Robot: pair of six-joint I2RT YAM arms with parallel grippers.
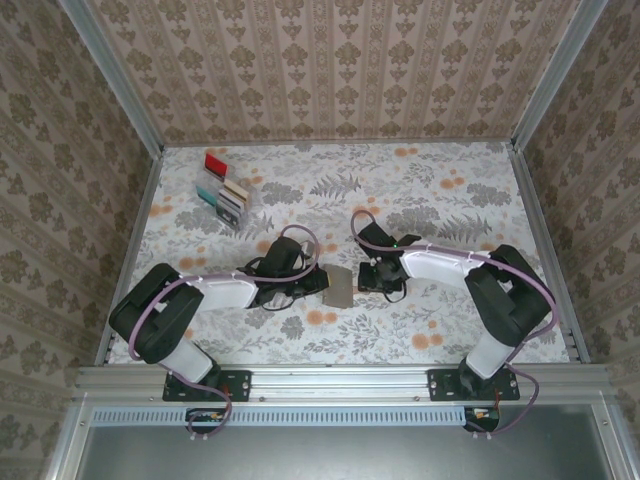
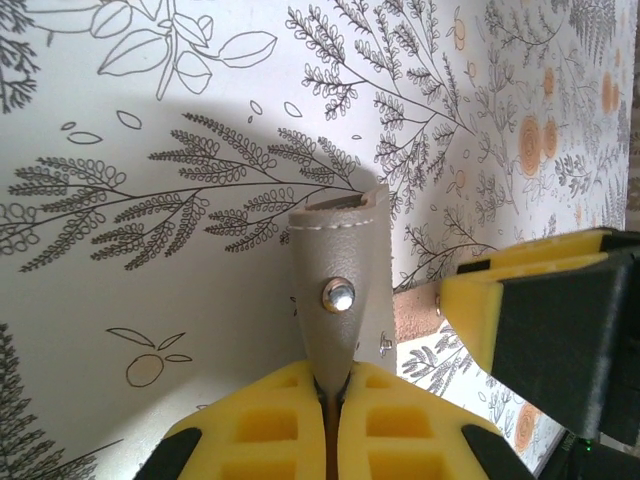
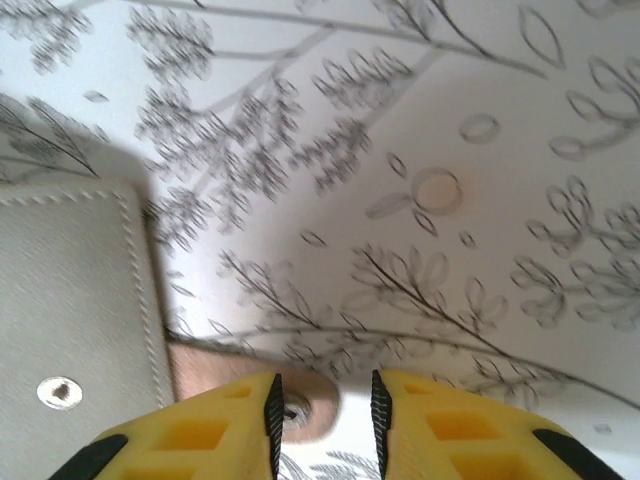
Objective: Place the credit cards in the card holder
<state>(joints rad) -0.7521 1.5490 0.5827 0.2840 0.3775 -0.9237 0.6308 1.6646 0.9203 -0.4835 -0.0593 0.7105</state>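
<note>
Low and reaching inward, left fingers (image 2: 270, 425) clench the card holder (image 2: 335, 290); right fingers (image 3: 200, 440) hover parted beside it

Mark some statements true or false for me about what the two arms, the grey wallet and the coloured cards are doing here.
1. The left gripper is clamped on a flap of the card holder. True.
2. The right gripper holds a credit card. False: its fingers stand apart, with no card between them.
3. The credit cards stand in a clear rack at the table's far left. True.
4. The card holder lies right against that rack. False: it sits well apart from it, between the two grippers near the middle of the table.
</note>
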